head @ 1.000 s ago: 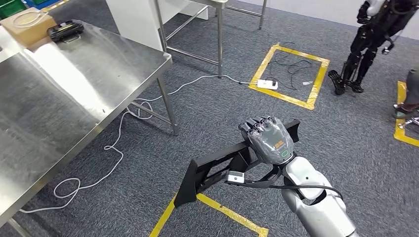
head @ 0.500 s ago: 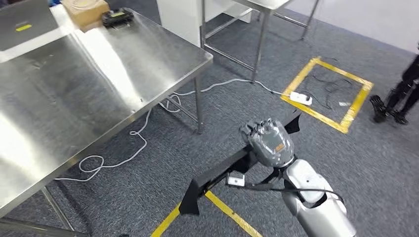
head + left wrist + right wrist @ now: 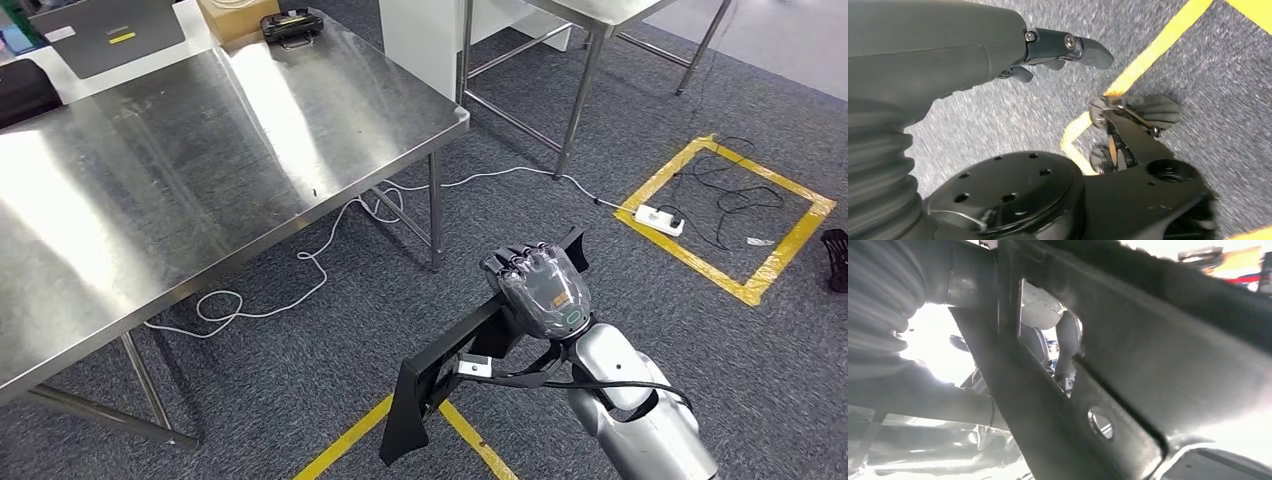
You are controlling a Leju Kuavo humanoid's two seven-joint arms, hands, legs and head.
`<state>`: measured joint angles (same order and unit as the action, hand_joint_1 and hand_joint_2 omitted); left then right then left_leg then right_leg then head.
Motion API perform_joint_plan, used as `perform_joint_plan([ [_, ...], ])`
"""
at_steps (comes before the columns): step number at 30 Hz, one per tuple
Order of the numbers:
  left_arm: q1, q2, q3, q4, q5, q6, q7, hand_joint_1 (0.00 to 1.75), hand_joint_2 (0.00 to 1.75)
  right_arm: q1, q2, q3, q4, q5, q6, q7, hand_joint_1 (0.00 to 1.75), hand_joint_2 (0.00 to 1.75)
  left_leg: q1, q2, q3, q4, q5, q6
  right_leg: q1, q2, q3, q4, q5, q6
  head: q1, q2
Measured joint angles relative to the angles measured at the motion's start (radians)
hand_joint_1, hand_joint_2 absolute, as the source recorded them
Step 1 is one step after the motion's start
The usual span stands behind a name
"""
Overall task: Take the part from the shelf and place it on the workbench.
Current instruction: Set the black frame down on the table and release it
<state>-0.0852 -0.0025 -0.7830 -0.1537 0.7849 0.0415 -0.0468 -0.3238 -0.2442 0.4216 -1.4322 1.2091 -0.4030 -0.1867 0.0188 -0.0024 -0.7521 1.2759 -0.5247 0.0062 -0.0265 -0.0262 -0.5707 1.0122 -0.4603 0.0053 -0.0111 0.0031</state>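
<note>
Head view shows the carrying step in hand: the right hand (image 3: 540,290) grips a long black part (image 3: 450,365), its fingers curled over the upper edge of the bar near one end, while the rest of the part slants away from the hand, down and toward the robot's left, over grey carpet and a strip of yellow floor tape (image 3: 350,447). The part hangs in the air, clear of any surface. The steel workbench (image 3: 200,160) lies well apart from the hand, forward and to the left of it, so I judge the part is off the shelf and the placing is not yet done. The next move calls for bringing the hand closer to the bench, lifting the low end of the part above the tabletop edge, and setting it flat before letting go. In the left wrist view, the left hand (image 3: 1063,47) points at the carpet with its fingers apart and nothing in them.
</note>
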Motion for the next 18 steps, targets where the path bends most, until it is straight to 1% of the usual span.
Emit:
perform_joint_plan([
  [1, 0.0, 0.0, 0.0, 0.0, 0.0, 0.0, -0.001, 0.0, 1.75, 0.0, 0.0, 0.001, 0.0, 0.001, 0.001, 0.0, 1.75, 1.75, 0.0, 0.002, -0.017, 0.029, -0.004, 0.003, 0.004, -0.012, 0.001, 0.0, -0.002, -0.003, 0.0, 0.0],
  [2, 0.0, 0.0, 0.0, 0.0, 0.0, 0.001, -0.002, 0.0, 1.75, 0.0, 0.001, 0.002, 0.0, 0.002, 0.001, 0.001, 1.75, 1.75, -0.001, 0.004, -0.014, 0.021, 0.011, 0.008, 0.008, -0.025, 0.004, 0.0, -0.005, -0.006, 0.0, 0.0],
  [3, 0.0, 0.0, 0.0, 0.0, 0.0, 0.002, -0.003, 0.0, 1.75, 0.0, 0.001, 0.002, 0.0, 0.003, 0.002, 0.002, 1.75, 1.75, -0.004, 0.009, 0.008, -0.024, 0.04, 0.017, 0.012, -0.037, 0.008, 0.0, -0.008, -0.009, 0.0, 0.0],
  [4, 0.0, 0.0, 0.0, 0.0, 0.0, 0.003, -0.004, 0.0, 1.75, -0.001, 0.002, 0.002, 0.0, 0.005, 0.002, 0.004, 1.75, 1.75, -0.011, 0.026, 0.045, -0.092, 0.074, 0.03, 0.016, -0.048, 0.013, -0.001, -0.012, -0.011, 0.0, 0.0],
  [5, 0.0, 0.001, -0.001, 0.0, 0.0, 0.005, -0.004, 0.0, 1.75, -0.002, 0.002, 0.002, 0.0, 0.006, 0.002, 0.005, 1.75, 1.75, -0.019, 0.052, 0.078, -0.154, 0.097, 0.043, 0.02, -0.059, 0.018, -0.001, -0.016, -0.011, 0.001, 0.0],
  [6, 0.0, 0.002, -0.001, 0.0, 0.001, 0.006, -0.004, 0.0, 1.75, -0.004, 0.001, 0.002, 0.0, 0.006, 0.003, 0.006, 1.75, 1.75, -0.029, 0.075, 0.103, -0.201, 0.11, 0.055, 0.023, -0.07, 0.021, -0.003, -0.019, -0.01, 0.001, 0.0],
  [7, -0.001, 0.003, -0.001, 0.0, 0.001, 0.008, -0.005, 0.0, 1.75, -0.005, 0.001, 0.002, 0.0, 0.007, 0.003, 0.006, 1.75, 1.75, -0.037, 0.091, 0.115, -0.227, 0.112, 0.063, 0.025, -0.081, 0.024, -0.005, -0.021, -0.007, 0.002, 0.0],
  [8, -0.002, 0.004, -0.001, 0.0, 0.001, 0.009, -0.005, 0.0, 1.75, -0.005, 0.002, 0.002, 0.0, 0.007, 0.003, 0.007, 1.75, 1.75, -0.041, 0.092, 0.115, -0.233, 0.108, 0.067, 0.026, -0.093, 0.026, -0.008, -0.023, -0.004, 0.001, 0.0],
  [9, -0.002, 0.004, -0.001, 0.0, 0.001, 0.009, -0.006, 0.0, 1.75, -0.006, 0.002, 0.002, 0.0, 0.008, 0.003, 0.007, 1.75, 1.75, -0.044, 0.077, 0.118, -0.242, 0.11, 0.069, 0.027, -0.107, 0.032, -0.014, -0.024, 0.0, 0.0, 0.0],
  [10, 0.0, 0.003, -0.001, 0.0, 0.001, 0.009, -0.006, 0.0, 1.75, -0.006, 0.002, 0.002, -0.001, 0.008, 0.003, 0.007, 1.75, 1.75, -0.041, 0.062, 0.127, -0.255, 0.116, 0.071, 0.028, -0.104, 0.035, -0.014, -0.026, 0.003, 0.001, 0.0],
  [11, 0.001, 0.002, -0.001, 0.0, 0.001, 0.009, -0.006, 0.0, 1.75, -0.007, 0.002, 0.002, -0.002, 0.008, 0.004, 0.007, 1.75, 1.75, -0.037, 0.046, 0.138, -0.27, 0.123, 0.073, 0.028, -0.085, 0.034, -0.006, -0.032, 0.006, 0.002, 0.0],
  [12, 0.001, 0.0, -0.002, 0.0, 0.001, 0.01, -0.006, 0.0, 1.75, -0.008, 0.002, 0.001, -0.003, 0.009, 0.004, 0.007, 1.75, 1.75, -0.033, 0.031, 0.148, -0.284, 0.13, 0.074, 0.028, -0.053, 0.022, 0.023, -0.044, 0.006, 0.003, 0.0],
  [13, 0.0, -0.001, -0.002, 0.0, 0.002, 0.01, -0.006, 0.0, 1.75, -0.008, 0.001, 0.001, -0.003, 0.009, 0.004, 0.008, 1.75, 1.75, -0.029, 0.018, 0.155, -0.293, 0.136, 0.075, 0.025, -0.017, -0.001, 0.066, -0.06, 0.005, 0.005, 0.0],
  [14, -0.002, -0.003, -0.002, 0.0, 0.003, 0.01, -0.006, 0.0, 1.75, -0.006, 0.0, 0.0, -0.002, 0.009, 0.004, 0.008, 1.75, 1.75, -0.029, 0.002, 0.156, -0.295, 0.138, 0.077, 0.021, 0.007, -0.036, 0.131, -0.081, 0.003, 0.005, 0.0],
  [15, -0.003, -0.003, -0.002, 0.0, 0.004, 0.01, -0.006, 0.0, 1.75, -0.003, -0.002, 0.0, -0.002, 0.009, 0.004, 0.008, 1.75, 1.75, -0.029, -0.015, 0.156, -0.295, 0.138, 0.077, 0.018, 0.017, -0.075, 0.194, -0.099, 0.003, 0.006, 0.0],
  [16, -0.003, -0.005, -0.002, 0.0, 0.005, 0.01, -0.006, 0.0, 1.75, 0.001, -0.004, 0.001, -0.001, 0.009, 0.004, 0.008, 1.75, 1.75, -0.029, -0.032, 0.156, -0.295, 0.137, 0.076, 0.015, 0.019, -0.106, 0.236, -0.105, 0.008, 0.005, 0.0],
  [17, -0.002, -0.006, -0.002, 0.0, 0.006, 0.01, -0.006, 0.0, 1.75, 0.003, -0.005, 0.001, 0.0, 0.009, 0.004, 0.008, 1.75, 1.75, -0.029, -0.051, 0.157, -0.294, 0.136, 0.075, 0.011, 0.021, -0.125, 0.25, -0.099, 0.017, 0.005, 0.0],
  [18, -0.001, -0.008, -0.002, 0.0, 0.006, 0.01, -0.006, 0.0, 1.75, 0.004, -0.006, 0.001, 0.0, 0.009, 0.004, 0.008, 1.75, 1.75, -0.027, -0.068, 0.157, -0.292, 0.135, 0.072, 0.008, 0.023, -0.119, 0.215, -0.074, 0.029, 0.005, 0.0],
])
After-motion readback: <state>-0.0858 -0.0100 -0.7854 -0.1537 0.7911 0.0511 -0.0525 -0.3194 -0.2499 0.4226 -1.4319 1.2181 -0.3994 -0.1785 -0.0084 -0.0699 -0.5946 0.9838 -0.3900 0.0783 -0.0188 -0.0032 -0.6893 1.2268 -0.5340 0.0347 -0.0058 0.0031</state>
